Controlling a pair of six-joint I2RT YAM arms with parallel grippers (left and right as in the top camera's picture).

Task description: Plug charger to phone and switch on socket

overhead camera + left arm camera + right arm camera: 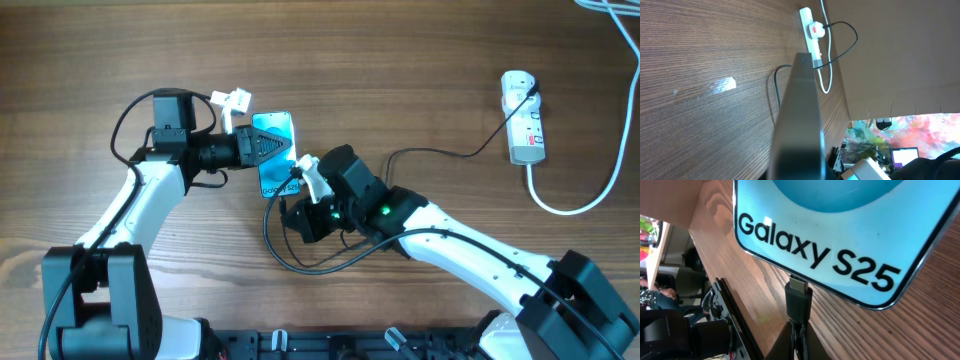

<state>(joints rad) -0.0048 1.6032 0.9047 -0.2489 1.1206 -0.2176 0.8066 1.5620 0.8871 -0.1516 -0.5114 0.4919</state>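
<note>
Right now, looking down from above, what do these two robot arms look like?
Both have smooth white tubular links joined by bulky black joints. The left arm carries a looping black cable near its wrist; the right arm shows a small green light. The left gripper and right gripper are black with white plastic parts.

The left arm (pixel 150 195) reaches in from the table's near-left corner, its gripper (pixel 275 149) clamped shut. The right arm (pixel 470 250) stretches from the near-right corner, its gripper (pixel 304 170) closed too (tips almost meeting).
</note>
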